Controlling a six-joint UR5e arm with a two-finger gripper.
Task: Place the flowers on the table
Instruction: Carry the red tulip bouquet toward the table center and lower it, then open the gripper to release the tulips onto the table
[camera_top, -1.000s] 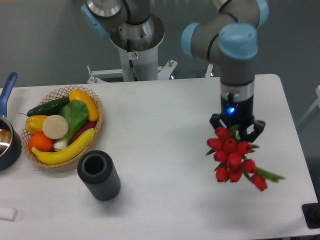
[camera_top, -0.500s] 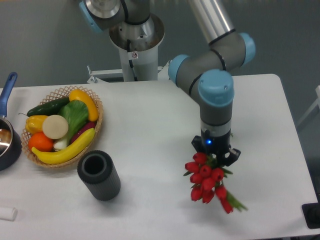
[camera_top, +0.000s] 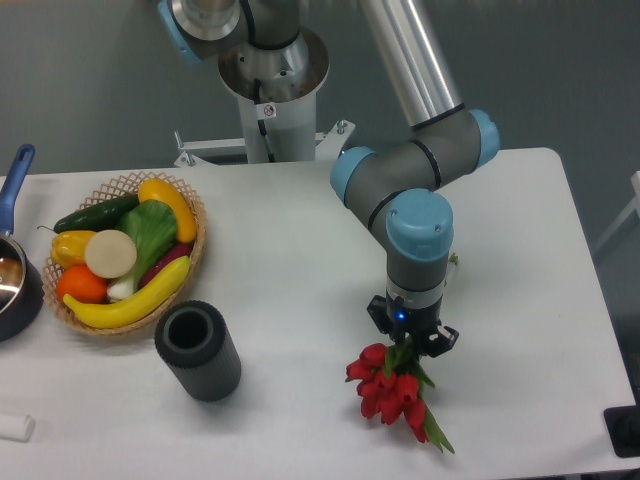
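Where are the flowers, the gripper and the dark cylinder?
flowers (camera_top: 388, 388), fixed camera, on the red tulip heads.
gripper (camera_top: 411, 343), fixed camera, midway between its fingertips.
dark cylinder (camera_top: 197, 350), fixed camera, on its upper side wall.

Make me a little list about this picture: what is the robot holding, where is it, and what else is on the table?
holding: the flowers, red tulips, in the gripper
where: front right part of the table, low over it; touching or not, cannot tell
left side: wicker basket of vegetables and a banana
in front of basket: dark cylinder
far left edge: blue-handled pot
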